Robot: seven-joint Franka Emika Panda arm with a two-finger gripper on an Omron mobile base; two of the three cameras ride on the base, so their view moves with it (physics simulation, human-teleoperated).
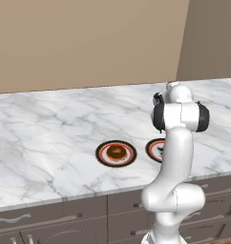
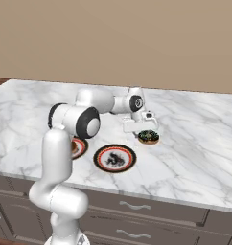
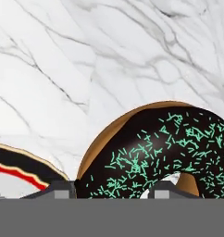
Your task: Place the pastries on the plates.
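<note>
Gripper (image 2: pixel 145 130) sits low over the chocolate sprinkled donut (image 2: pixel 148 137) on the marble counter (image 2: pixel 194 143), fingertips either side for pickup; jaws apart, though contact cannot be confirmed. Two plates: empty plate (image 2: pixel 114 158) just beside, the other plate (image 1: pixel 116 153) carrying a glazed donut (image 1: pixel 116 152). Two pastries.
</note>
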